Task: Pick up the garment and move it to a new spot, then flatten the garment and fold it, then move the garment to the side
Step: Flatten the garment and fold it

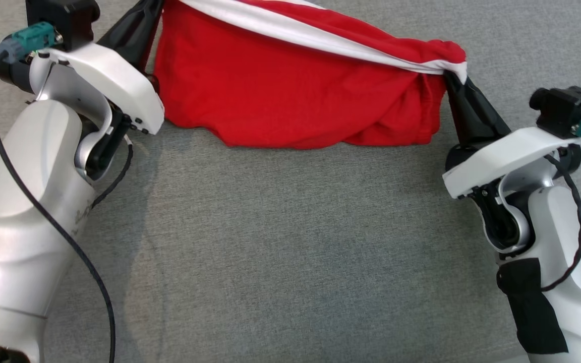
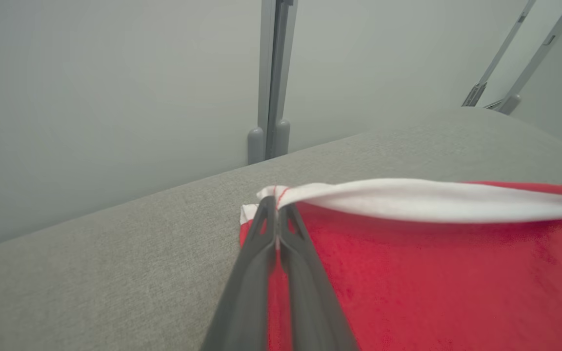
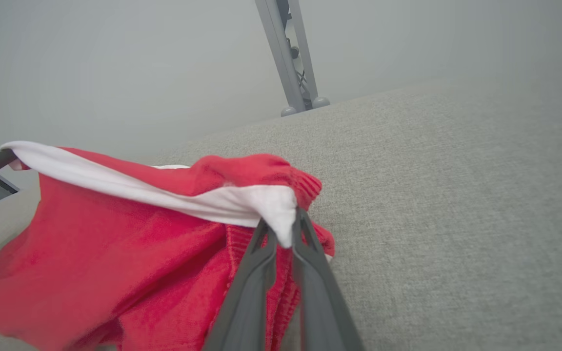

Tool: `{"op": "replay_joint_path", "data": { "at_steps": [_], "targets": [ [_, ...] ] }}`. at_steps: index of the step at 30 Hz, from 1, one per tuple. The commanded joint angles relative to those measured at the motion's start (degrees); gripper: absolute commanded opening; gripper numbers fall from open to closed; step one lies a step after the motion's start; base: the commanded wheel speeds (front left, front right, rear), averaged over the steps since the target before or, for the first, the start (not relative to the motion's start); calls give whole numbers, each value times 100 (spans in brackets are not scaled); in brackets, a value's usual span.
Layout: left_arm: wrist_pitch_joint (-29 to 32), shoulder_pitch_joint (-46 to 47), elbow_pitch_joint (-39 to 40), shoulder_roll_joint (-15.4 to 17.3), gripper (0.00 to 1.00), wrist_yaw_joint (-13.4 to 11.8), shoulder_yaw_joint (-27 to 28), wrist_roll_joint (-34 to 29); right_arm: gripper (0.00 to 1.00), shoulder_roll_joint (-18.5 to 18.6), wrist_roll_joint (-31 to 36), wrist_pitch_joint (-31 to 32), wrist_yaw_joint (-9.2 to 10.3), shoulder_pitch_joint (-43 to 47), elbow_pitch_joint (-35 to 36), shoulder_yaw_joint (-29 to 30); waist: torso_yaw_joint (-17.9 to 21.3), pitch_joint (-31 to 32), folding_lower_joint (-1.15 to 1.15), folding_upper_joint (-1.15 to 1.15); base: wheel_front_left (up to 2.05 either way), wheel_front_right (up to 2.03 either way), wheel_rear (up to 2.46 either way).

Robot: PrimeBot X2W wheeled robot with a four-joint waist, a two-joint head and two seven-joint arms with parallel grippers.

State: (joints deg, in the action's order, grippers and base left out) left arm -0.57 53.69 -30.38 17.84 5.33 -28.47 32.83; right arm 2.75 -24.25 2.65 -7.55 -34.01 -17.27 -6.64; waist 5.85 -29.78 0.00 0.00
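Observation:
The garment point(image 1: 280, 85) is red with a white band, stretched between my two grippers and hanging, its lower edge resting on the grey fabric surface point(image 1: 290, 242). At the upper left of the head view my left gripper point(image 1: 141, 25) is shut on its left end; the left wrist view has that gripper point(image 2: 277, 202) pinching the white hem of the garment point(image 2: 432, 273). On the right, my right gripper point(image 1: 454, 83) is shut on the bunched right end. From the right wrist, that gripper point(image 3: 283, 222) clamps white and red folds of the garment point(image 3: 130, 243).
The grey fabric surface stretches wide toward me in front of the garment. Beyond its far edge stand a pale wall and grey metal posts point(image 2: 272, 78) point(image 3: 291, 53). My pale forearms point(image 1: 23, 201) point(image 1: 563, 237) flank the open area.

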Motion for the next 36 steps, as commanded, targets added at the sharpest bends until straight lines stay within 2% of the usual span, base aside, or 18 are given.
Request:
{"op": "replay_joint_path", "data": {
  "at_steps": [1,2,3,4,5,6,7,11,16,20,24,30,36],
  "targets": [
    [-31,256,-388,-39,0,55,-8,63,3,34,-70,-119,12,-179,-162,-74,77,-51,0,0,0,0,0],
    [-42,342,-581,-85,0,75,-35,76,29,36,-100,-155,12,-234,-234,-136,99,-59,0,0,0,0,0],
    [-58,421,-756,-133,0,107,-48,114,48,33,-171,-195,12,-282,-296,-222,119,-66,0,0,0,0,0],
    [-57,492,-933,-159,16,123,-83,127,78,33,-218,-239,11,-323,-351,-287,144,-72,0,0,0,0,0],
    [-72,546,-1105,-197,53,148,-103,183,100,34,-242,-286,9,-359,-398,-349,172,-76,0,0,0,0,0],
    [-62,588,-1248,-232,98,160,-137,213,100,35,-259,-332,9,-388,-448,-404,199,-79,0,0,0,0,0],
    [-73,627,-1365,-260,100,174,-179,237,100,33,-288,-387,9,-395,-486,-461,220,-79,0,0,0,0,0],
    [-313,720,-1603,-309,100,211,-248,306,100,32,-281,-545,9,-321,-518,-578,256,-70,0,0,0,0,0],
    [-956,534,-1753,-352,100,211,-225,357,100,32,-57,-843,9,12,-387,-588,230,25,0,0,0,0,0],
    [-1341,254,-1527,-339,100,70,-102,315,100,34,284,-1153,9,408,-109,-401,128,160,0,0,0,0,0],
    [-1459,-270,-845,-225,100,-242,161,183,100,35,692,-1476,9,797,304,-85,12,311,0,0,0,0,0],
    [-1458,-1472,911,-15,100,-760,851,-141,100,31,1238,-1713,9,1226,831,391,-155,574,0,0,0,0,0],
    [-1459,-2661,1954,211,100,-1134,1141,-320,100,32,1515,-1746,9,1590,901,599,-217,897,0,0,0,0,0]
  ]
}}
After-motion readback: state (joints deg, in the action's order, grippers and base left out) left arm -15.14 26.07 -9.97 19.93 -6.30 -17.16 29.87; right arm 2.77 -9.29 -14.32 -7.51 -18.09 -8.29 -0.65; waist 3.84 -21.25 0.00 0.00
